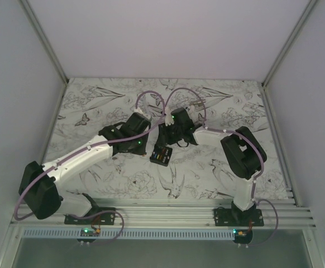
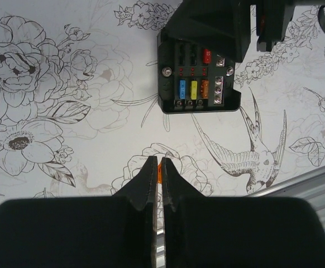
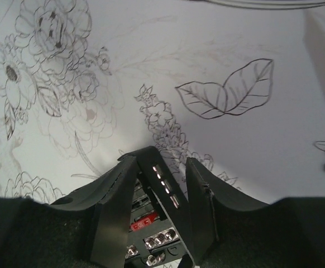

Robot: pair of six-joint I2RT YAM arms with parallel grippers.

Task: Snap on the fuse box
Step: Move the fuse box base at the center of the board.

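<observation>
1. While its jaws are closed on a small orange thing, the left gripper (image 1: 144, 147) hangs over the bench (image 1: 90, 111), whose cover is printed with flowers and birds.
2. The fuse box (image 1: 161, 155) lies flat and face up near the middle of the bench. In the top view it is at about 4 o'clock from the left gripper, near it but not touching.
3. On its face, the left wrist view shows a blue, a yellow and an orange fuse (image 2: 191, 88) in one row. A red fuse (image 2: 207, 56) sits further up, and a column of silver screws (image 2: 219, 89) runs along one side.
4. The right gripper (image 1: 167, 140) stands over the fuse box at its 1 o'clock side. Its jaws are partly apart, one on each side of a raised wall of the box.
5. Whether these jaws really press on the wall, I cannot tell.
</observation>
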